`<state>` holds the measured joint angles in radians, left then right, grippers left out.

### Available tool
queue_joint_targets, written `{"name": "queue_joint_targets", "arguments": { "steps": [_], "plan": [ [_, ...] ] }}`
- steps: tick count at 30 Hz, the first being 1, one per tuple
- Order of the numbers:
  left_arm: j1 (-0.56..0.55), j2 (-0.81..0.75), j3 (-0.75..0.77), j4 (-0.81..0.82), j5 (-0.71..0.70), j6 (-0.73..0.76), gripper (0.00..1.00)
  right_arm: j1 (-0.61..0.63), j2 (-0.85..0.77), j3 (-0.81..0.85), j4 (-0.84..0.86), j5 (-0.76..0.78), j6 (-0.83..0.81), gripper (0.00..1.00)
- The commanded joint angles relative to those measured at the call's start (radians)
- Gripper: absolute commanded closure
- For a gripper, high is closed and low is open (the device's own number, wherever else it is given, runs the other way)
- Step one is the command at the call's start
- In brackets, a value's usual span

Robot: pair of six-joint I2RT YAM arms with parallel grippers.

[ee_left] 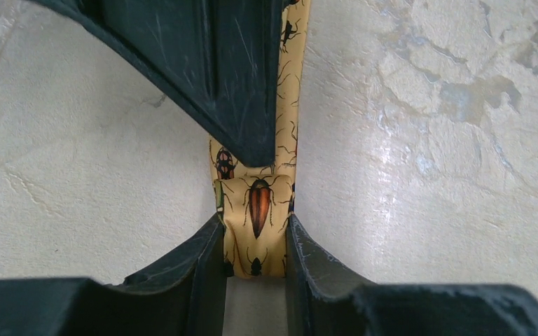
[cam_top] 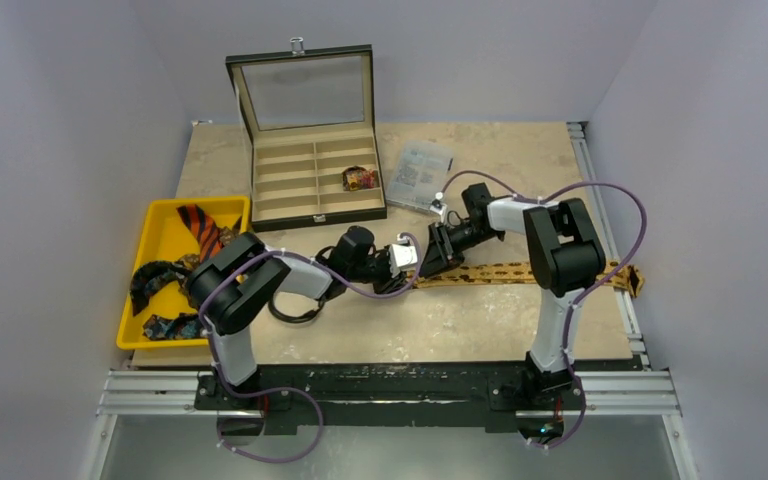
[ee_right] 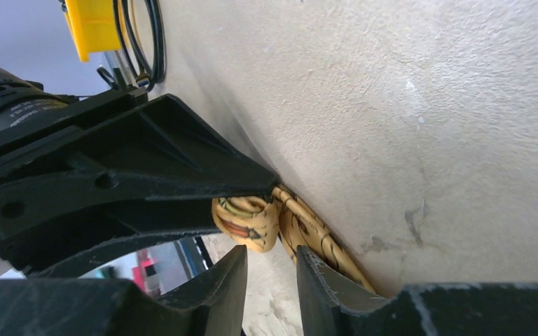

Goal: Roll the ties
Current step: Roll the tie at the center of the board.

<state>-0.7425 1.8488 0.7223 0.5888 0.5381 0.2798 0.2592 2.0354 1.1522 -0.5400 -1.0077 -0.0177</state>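
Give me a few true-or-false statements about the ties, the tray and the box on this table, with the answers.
1. The tan-gold beetle-print fabric tie lies on the beige table. True.
2. The yellow plastic tray is empty. False: it holds an orange black-striped tie and darker ties.
3. The dark glass-lidded compartment case stands open. True.
4. Every compartment of that case holds a rolled tie. False: only one holds a rolled multicoloured tie; the rest are bare.
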Motion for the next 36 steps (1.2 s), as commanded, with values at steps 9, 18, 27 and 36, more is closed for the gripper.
{"name": "queue_joint_targets", "arguments": {
  "steps": [9, 18, 27, 36],
  "plan": [
    [0.010, 0.006, 0.123, -0.452, -0.070, 0.105, 0.86, -0.036, -0.159, -0.022, -0.023, 0.138, 0.005, 0.61],
    [0.004, 0.018, 0.173, -0.536, -0.099, 0.114, 0.84, -0.006, -0.158, -0.039, 0.093, 0.171, 0.107, 0.58],
    [0.004, 0.016, 0.127, -0.487, -0.088, 0.171, 0.85, -0.026, -0.101, 0.105, 0.015, 0.298, 0.022, 0.68],
    [0.004, 0.035, 0.137, -0.475, -0.101, 0.141, 0.85, 0.017, -0.003, 0.134, -0.144, 0.278, -0.097, 0.77]
  ]
}}
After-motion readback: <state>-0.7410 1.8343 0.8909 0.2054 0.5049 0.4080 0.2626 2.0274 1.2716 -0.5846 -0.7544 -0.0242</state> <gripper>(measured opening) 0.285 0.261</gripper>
